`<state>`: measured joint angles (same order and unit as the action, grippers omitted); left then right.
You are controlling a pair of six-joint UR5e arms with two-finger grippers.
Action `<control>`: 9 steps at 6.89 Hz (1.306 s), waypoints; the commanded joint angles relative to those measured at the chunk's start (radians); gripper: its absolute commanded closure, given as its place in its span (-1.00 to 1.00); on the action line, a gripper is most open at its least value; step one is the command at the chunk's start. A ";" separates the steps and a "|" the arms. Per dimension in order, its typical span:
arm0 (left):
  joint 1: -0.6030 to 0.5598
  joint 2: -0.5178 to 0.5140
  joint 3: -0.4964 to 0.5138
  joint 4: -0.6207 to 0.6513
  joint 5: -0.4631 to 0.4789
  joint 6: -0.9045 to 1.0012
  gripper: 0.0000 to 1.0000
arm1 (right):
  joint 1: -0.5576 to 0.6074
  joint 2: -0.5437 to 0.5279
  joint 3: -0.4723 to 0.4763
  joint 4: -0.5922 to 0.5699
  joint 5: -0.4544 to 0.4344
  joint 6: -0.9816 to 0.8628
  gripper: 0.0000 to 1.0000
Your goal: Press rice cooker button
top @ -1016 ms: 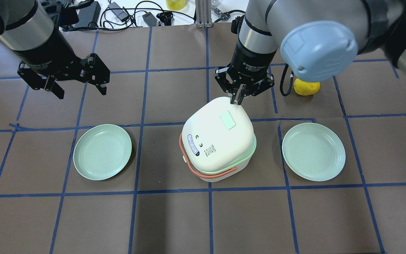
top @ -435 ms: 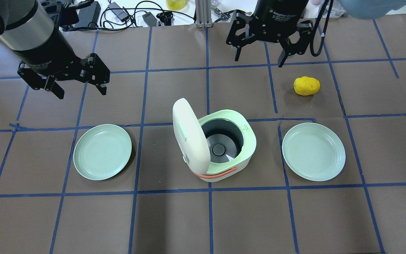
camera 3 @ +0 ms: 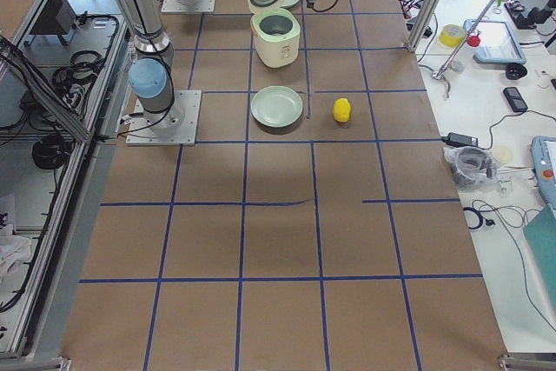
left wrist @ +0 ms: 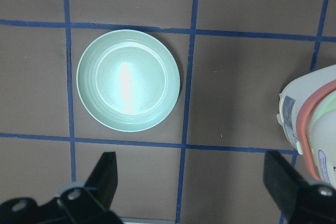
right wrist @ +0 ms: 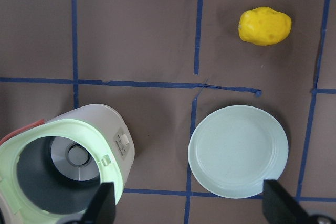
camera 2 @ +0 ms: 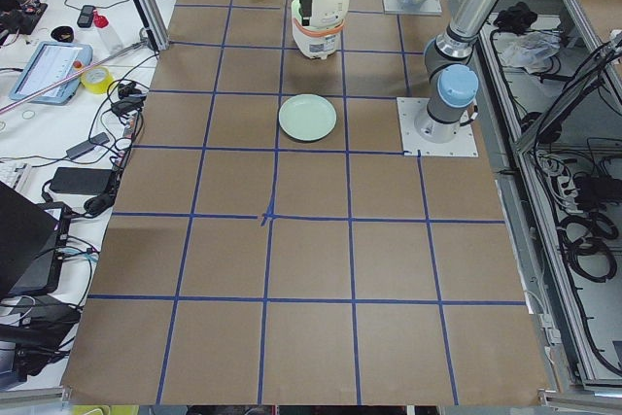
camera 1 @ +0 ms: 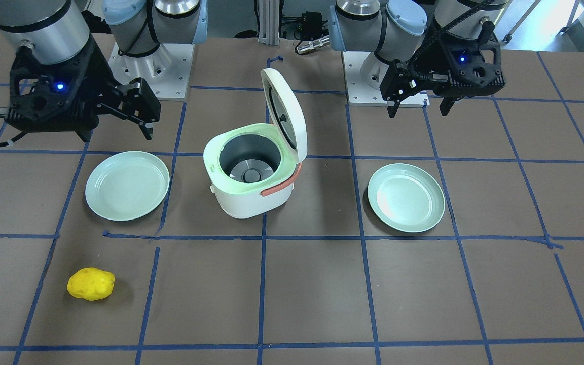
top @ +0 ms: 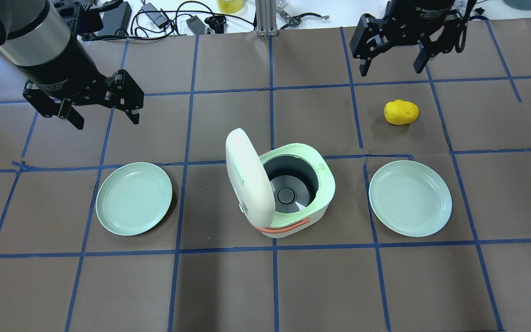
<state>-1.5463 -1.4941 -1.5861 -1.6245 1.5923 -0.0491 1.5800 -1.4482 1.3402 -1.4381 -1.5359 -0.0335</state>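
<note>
The white rice cooker stands at the table's middle with its lid swung up and open, so the grey inner pot shows. It has a pale green rim and a coral handle. It also shows in the front view and in the right wrist view, with a small white button on its side. My right gripper is open and empty, high over the far right, apart from the cooker. My left gripper is open and empty, beyond the left plate.
Two pale green plates lie either side of the cooker, the left one and the right one. A yellow potato-like object lies beyond the right plate. Cables and gear line the far table edge.
The cooker's lid was shut with my shut right gripper's tips at its far edge. The lid has sprung open, and the right gripper has opened and moved up and away to the far right. The left arm has not moved.
</note>
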 commanded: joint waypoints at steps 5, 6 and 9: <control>0.000 0.000 0.000 0.000 0.000 0.000 -1.00 | -0.034 -0.061 0.079 -0.004 -0.072 -0.011 -1.00; 0.000 0.000 0.000 0.000 0.000 0.000 -1.00 | -0.034 -0.061 0.079 -0.004 -0.070 -0.009 -1.00; 0.000 0.000 0.000 0.000 0.000 0.000 -1.00 | -0.034 -0.066 0.079 -0.001 -0.059 -0.009 -1.00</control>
<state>-1.5463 -1.4941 -1.5861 -1.6245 1.5923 -0.0491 1.5472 -1.5133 1.4189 -1.4392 -1.5995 -0.0430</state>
